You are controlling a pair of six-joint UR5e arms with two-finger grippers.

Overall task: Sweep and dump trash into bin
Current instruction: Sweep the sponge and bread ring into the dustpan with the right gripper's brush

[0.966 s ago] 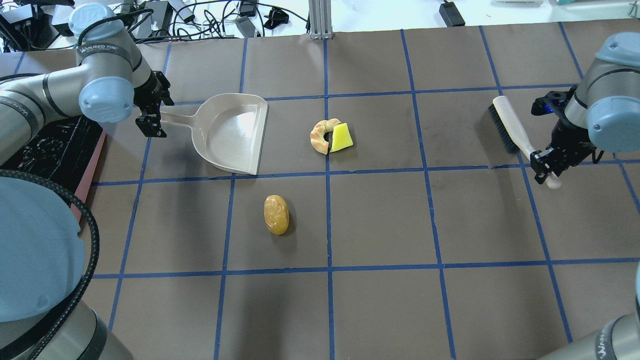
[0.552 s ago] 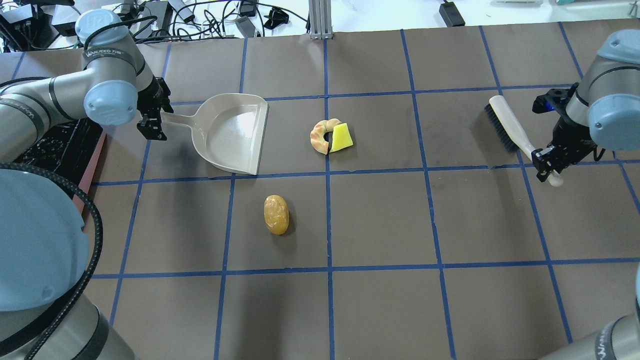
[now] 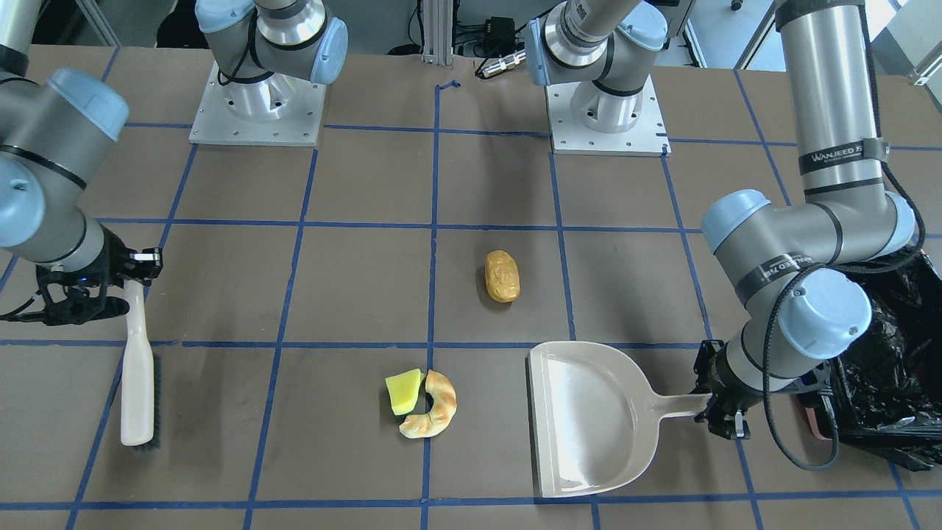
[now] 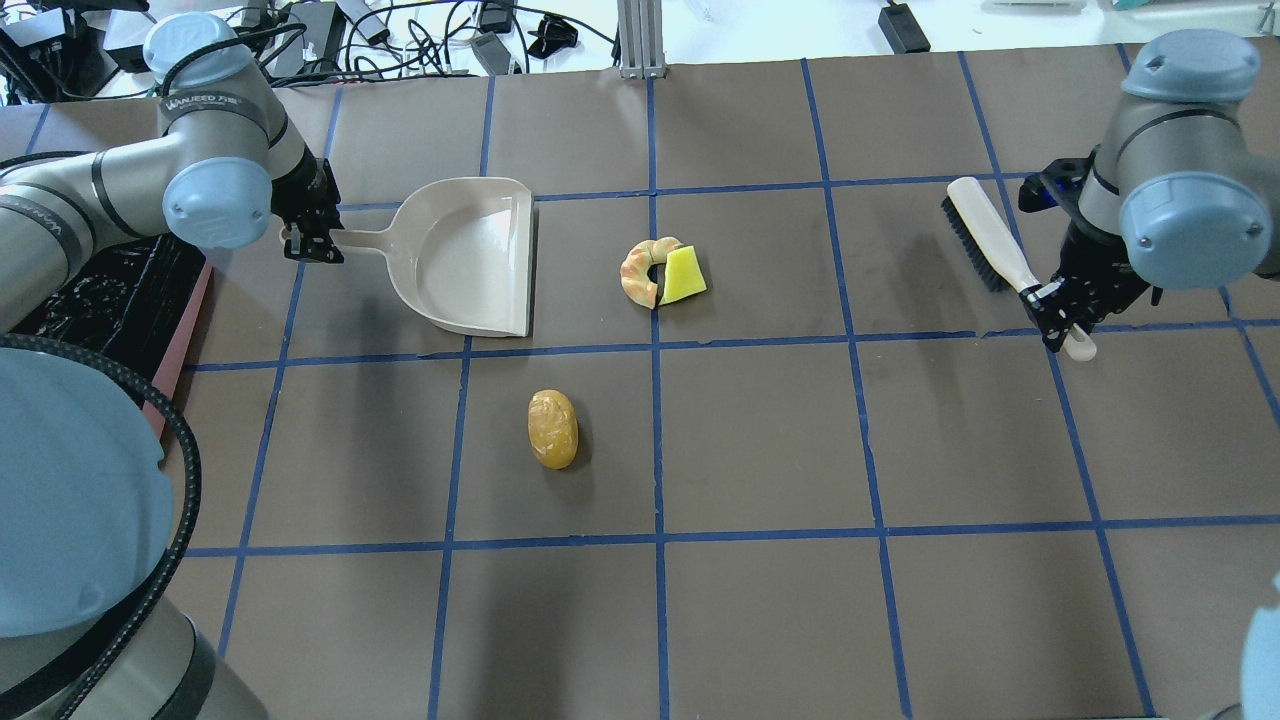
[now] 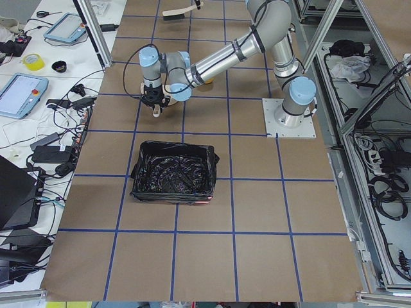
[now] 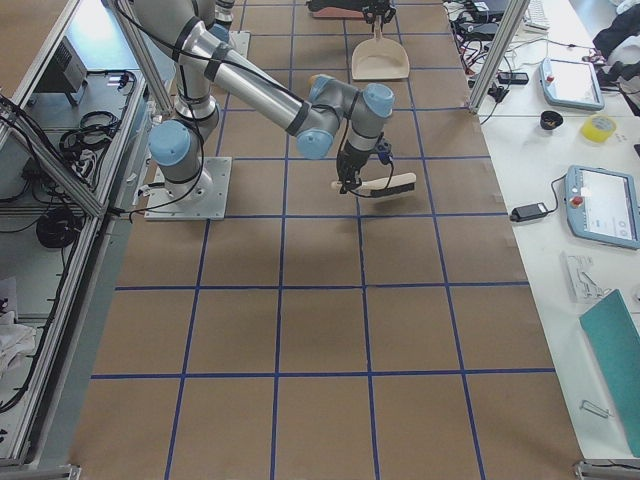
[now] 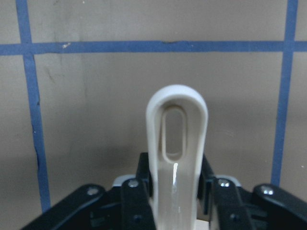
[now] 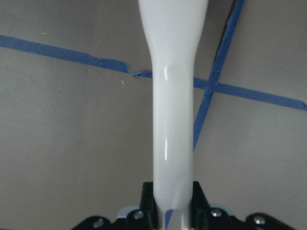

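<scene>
My left gripper [image 4: 312, 240] [image 7: 175, 191] is shut on the handle of the beige dustpan [image 4: 470, 255] [image 3: 589, 419], whose open mouth faces the trash. A tan croissant piece [image 4: 640, 272] [image 3: 434, 416] and a yellow sponge [image 4: 683, 275] [image 3: 403, 392] touch each other a short way right of the pan. The golden-brown lump [image 4: 553, 428] [image 3: 503, 276] lies alone, nearer the robot. My right gripper [image 4: 1060, 305] [image 8: 172, 201] is shut on the white handle of a black-bristled brush [image 4: 985, 245] [image 3: 137, 375] far to the right. The bin [image 5: 173, 172] [image 3: 890, 353], lined with black plastic, stands at the table's left end.
Blue tape lines [image 4: 655, 440] divide the brown table into squares. Cables and power bricks [image 4: 400, 35] lie beyond the far edge. Both arm bases [image 3: 257, 103] stand on plates at the robot's side. Tablets and tape rolls [image 6: 585, 100] sit on side benches.
The right arm has carried the brush left and a little farther from the robot. The left gripper has shifted the dustpan slightly away from the robot. The trash has not moved.
</scene>
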